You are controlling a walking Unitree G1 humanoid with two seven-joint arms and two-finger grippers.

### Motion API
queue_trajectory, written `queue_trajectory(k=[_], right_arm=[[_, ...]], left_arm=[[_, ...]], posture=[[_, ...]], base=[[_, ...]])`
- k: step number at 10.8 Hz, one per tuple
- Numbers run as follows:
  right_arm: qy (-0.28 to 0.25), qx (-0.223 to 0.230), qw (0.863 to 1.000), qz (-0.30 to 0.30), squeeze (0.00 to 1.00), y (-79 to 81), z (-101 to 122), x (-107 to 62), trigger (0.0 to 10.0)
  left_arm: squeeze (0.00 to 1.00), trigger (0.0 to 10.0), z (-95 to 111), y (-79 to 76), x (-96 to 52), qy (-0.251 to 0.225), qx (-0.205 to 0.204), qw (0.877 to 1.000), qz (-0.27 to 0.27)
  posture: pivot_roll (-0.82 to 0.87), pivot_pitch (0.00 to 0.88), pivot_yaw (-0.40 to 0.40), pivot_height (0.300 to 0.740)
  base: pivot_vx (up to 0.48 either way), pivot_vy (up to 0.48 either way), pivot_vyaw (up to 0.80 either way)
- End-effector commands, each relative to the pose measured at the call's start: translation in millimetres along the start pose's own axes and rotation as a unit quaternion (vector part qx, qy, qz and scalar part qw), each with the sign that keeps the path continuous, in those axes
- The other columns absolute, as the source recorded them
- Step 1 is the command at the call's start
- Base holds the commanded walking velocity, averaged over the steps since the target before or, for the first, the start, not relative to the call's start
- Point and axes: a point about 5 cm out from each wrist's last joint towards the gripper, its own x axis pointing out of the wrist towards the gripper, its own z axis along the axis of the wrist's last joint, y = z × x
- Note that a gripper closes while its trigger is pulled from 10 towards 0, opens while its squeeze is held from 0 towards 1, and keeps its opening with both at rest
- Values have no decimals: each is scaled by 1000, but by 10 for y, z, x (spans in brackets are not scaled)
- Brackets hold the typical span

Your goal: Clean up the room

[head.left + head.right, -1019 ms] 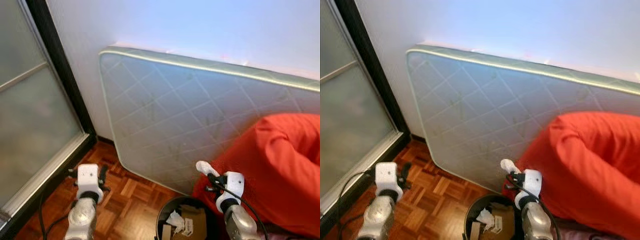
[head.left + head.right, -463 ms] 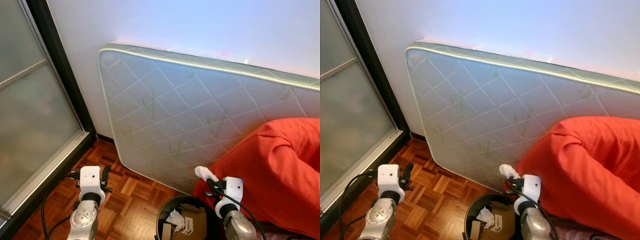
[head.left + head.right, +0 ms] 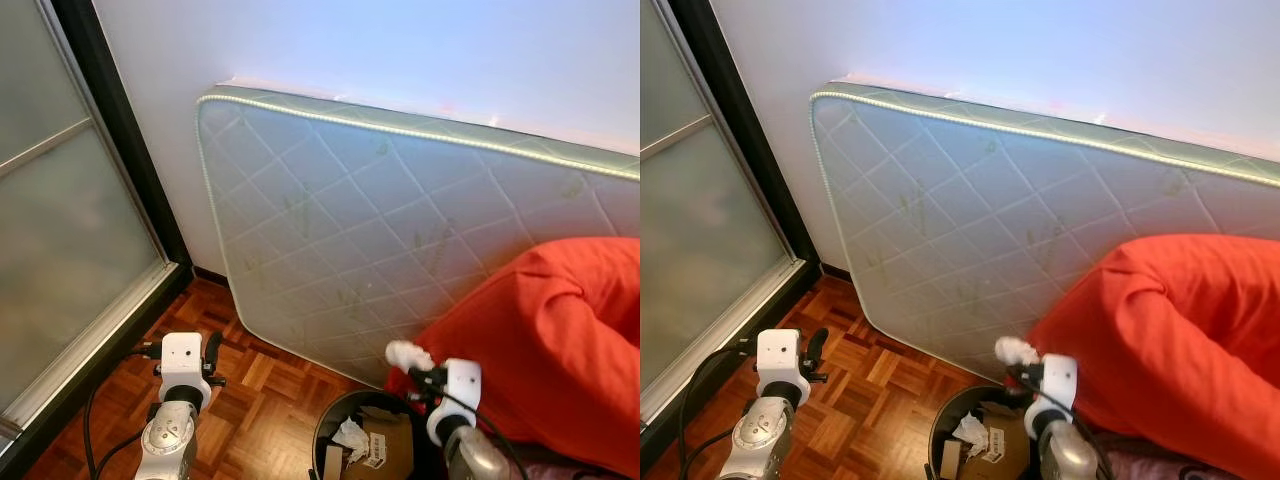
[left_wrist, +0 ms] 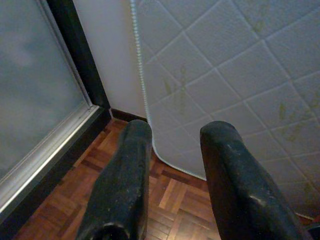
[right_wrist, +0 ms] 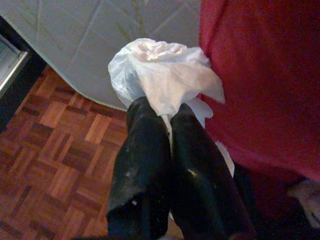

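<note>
My right gripper (image 5: 167, 112) is shut on a crumpled white plastic bag (image 5: 160, 75), which pokes out past the fingertips. In the left eye view that white plastic bag (image 3: 408, 355) hangs just above the far rim of a black trash bin (image 3: 330, 425) holding cardboard and paper scraps. My left gripper (image 4: 175, 132) is open with nothing between its fingers, held low over the parquet floor (image 3: 250, 410) at the left, well apart from the bin.
A quilted mattress (image 3: 400, 220) leans on its side against the white wall. A large red beanbag (image 3: 560, 340) sits at the right, touching the bin's side. A frosted sliding door (image 3: 60, 230) with a black frame stands at the left.
My right gripper with the white bag has shifted slightly left and lower, closer over the bin. The left arm has barely moved.
</note>
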Motion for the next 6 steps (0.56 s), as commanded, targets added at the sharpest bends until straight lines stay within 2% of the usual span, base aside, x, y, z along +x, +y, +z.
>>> queue_trajectory(k=[1, 2, 6], right_arm=[[12, 2, 1000, -2, 0, -17, -53, -23, 10000], [20, -4, 1000, 0, 0, -15, -74, -29, 10000], [42, -12, 999, 2, 0, -46, -164, -75, 10000]], left_arm=[[0, 10000, -14, 4, -9, 6, 6, 1000, -5], [0, 10000, -14, 14, -6, 7, 5, 1000, -3], [0, 10000, -8, 3, 0, 6, 6, 1000, -4]], posture=[[181, 58, -20, 697], [182, 58, -21, 672], [189, 63, -25, 667]], base=[[0, 0, 0], [0, 0, 0], [0, 0, 0]])
